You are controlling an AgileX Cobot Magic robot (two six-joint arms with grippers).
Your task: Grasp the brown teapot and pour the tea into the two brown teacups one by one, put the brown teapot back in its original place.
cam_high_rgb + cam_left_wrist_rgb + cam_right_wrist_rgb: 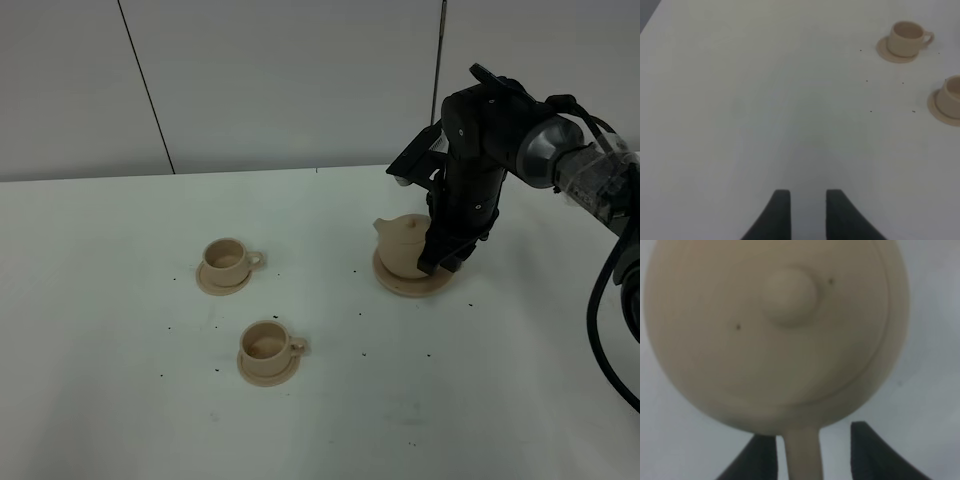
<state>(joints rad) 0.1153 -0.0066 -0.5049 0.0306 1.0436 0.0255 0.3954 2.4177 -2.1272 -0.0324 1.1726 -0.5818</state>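
Toward the desk's far right edge, found the teapot (405, 243) on its big saucer (398, 288) — handle straddled by the right gripper (448, 262), fingers apart, not clamped. Left gripper (807, 212) open, empty. Seemingly poured nothing — had far cup (228, 257), near cup (268, 343) and the return left to do.

Pretty much a two-tone scene here. The brown teapot (403, 245) is flat matte tan-beige with no pattern, just a couple of tiny dark flecks on its lid in the right wrist view, and the big saucer (400, 288) under it matches exactly. Same tan on the 9 o'clock teacup (226, 256) and the 8 o'clock teacup (266, 343) (clock read off the teapot), plus their little saucers (215, 287). The table (100, 350) is plain white peppered with small black specks. The wall (280, 80) is pale grey with thin dark seam lines. The right arm (470, 190) is black with a silvery joint, and the left gripper (808, 195) and right gripper (812, 432) both have black fingers.
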